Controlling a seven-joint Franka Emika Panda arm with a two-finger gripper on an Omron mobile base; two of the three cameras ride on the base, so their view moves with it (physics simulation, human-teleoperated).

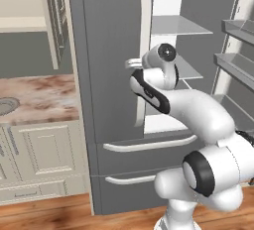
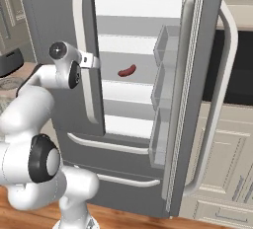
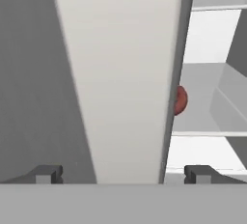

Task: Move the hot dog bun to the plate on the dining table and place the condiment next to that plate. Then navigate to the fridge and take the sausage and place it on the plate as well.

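Note:
The dark grey fridge [image 1: 111,50] stands before me with its left door shut and its right door [image 2: 197,75] swung open on the white interior. On a middle glass shelf lies the small curved dark red sausage [image 2: 127,70]; one end of the sausage [image 3: 179,100] peeks from behind the left door's long pale handle [image 3: 125,73]. My gripper [image 3: 123,174] is open, and the handle runs up between its spread fingertips without touching them. The gripper [image 2: 94,61] hangs at the height of the sausage's shelf, left of it. The bun, plate, condiment and dining table are out of view.
Grey bins [image 2: 165,75] line the inside of the open door, close to the right of the sausage. Two freezer drawers [image 1: 144,147] with curved handles sit below. A marbled counter over cream cabinets [image 1: 34,97] lies left of the fridge, and more cream cabinets [image 2: 232,159] stand right of it.

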